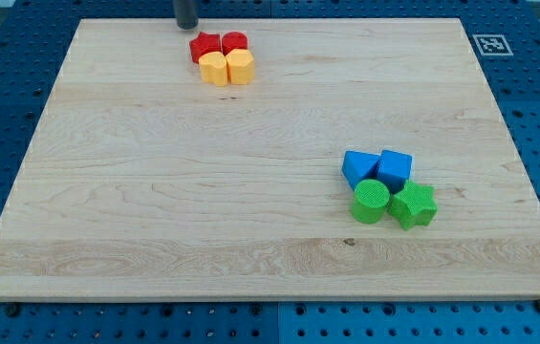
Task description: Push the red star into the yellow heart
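Note:
The red star [205, 46] lies near the view's top, left of centre, on the wooden board [155, 191]. The yellow heart [214, 69] sits just below it and touches it. My tip [186, 26] stands at the board's top edge, just above and left of the red star, a small gap away. Only the rod's lower end shows.
A second red block [235, 42] is right of the star, and a yellow hexagon-like block [241, 66] is right of the heart. At lower right two blue blocks [359, 167] [395, 168], a green cylinder [371, 202] and a green star [413, 204] form a cluster.

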`<action>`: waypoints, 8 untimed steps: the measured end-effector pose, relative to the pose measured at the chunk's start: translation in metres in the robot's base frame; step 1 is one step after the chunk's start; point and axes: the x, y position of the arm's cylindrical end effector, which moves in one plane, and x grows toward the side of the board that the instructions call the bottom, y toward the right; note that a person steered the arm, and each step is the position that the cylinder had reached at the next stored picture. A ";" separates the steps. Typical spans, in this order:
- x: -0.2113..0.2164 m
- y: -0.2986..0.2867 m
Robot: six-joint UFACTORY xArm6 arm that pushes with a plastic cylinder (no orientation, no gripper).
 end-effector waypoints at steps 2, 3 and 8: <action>0.000 0.000; 0.000 0.004; 0.034 0.028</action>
